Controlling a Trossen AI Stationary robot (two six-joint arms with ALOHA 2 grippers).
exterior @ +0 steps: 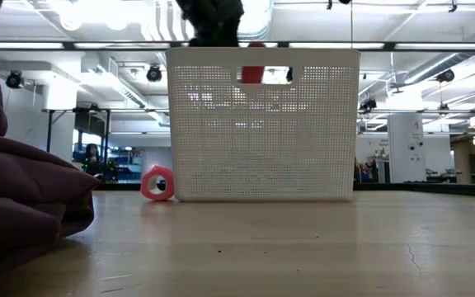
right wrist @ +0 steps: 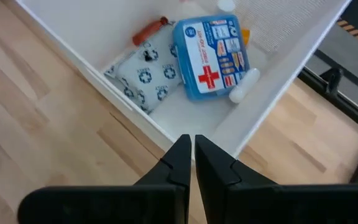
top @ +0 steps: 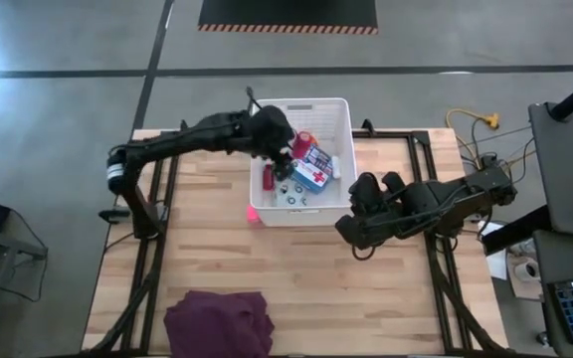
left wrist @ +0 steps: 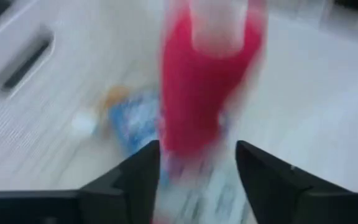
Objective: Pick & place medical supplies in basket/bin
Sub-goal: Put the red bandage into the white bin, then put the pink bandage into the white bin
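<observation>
High view: the white basket [top: 340, 159] is set at the upper centre of the frame, near the far edge of the wooden bench [top: 296, 268]. Wide bare wood is left in front of it, broken only by the dark purple cloth [top: 218, 323] at the lower left edge. The left gripper [top: 279, 141] is held over the basket's upper left part with its fingers spread; in the left wrist view a blurred pink-red tube [left wrist: 204, 87] is seen just beyond the parted fingers [left wrist: 138, 177], and whether it is touched cannot be told. The right gripper [top: 351, 234] is held over the basket's lower right corner, its fingers pressed together with nothing between them. Inside the basket lie the blue first-aid pouch [right wrist: 211, 57], the white-blue patterned pouch [right wrist: 145, 74] beside it, and a white vial [right wrist: 243, 85] at the pouch's edge. A pink hexagonal ring [exterior: 157, 183] rests on the bench against the basket's left wall.
</observation>
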